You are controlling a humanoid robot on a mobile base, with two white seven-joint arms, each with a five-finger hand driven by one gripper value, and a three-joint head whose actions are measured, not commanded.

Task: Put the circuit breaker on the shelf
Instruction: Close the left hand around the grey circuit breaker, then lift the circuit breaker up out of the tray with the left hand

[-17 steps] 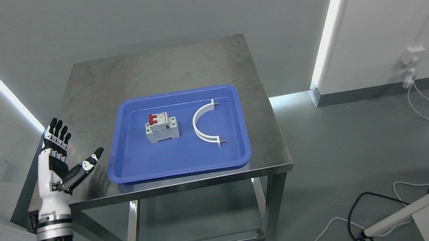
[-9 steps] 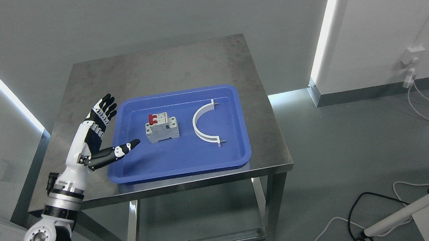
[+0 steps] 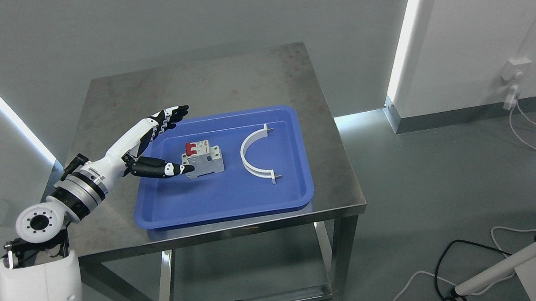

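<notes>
The left hand (image 3: 152, 143) is spread wide and holds nothing: fingers (image 3: 169, 115) over the blue tray's (image 3: 224, 206) far-left rim, thumb tip level with the circuit breaker's (image 3: 202, 159) near-left corner; contact cannot be confirmed. The breaker, a grey block with red levers, lies flat in the tray, directly right of the hand. Right of the breaker rests a white plastic half-ring (image 3: 255, 156). The brushed-steel desk (image 3: 224, 77) is bare behind the hand. Half a second ago, the hand stood outside the tray's left edge.
</notes>
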